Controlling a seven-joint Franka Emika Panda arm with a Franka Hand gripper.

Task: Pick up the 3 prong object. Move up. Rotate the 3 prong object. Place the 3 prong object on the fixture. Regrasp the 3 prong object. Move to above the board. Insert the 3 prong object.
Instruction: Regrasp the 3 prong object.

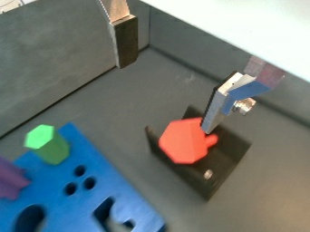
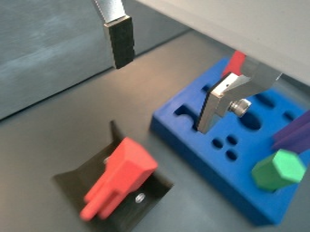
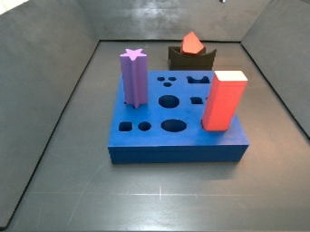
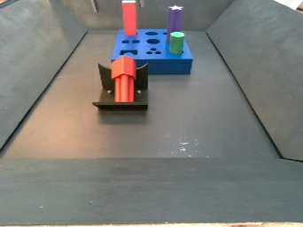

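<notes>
The slim red three-lobed peg is seen laid across the small black notched fixture at centre left of a side view, parked there so it can be regrasped at a new angle. The hand is held above it in both wrist views, silver fingers spread wide and gripping nothing. The large blue board is still to be reached.

Dark grey matte floor lies all round the board, with a faint sheen. Plain grey walls slope up on either side of the board and behind it. Pale specks dot the floor well before the board.
</notes>
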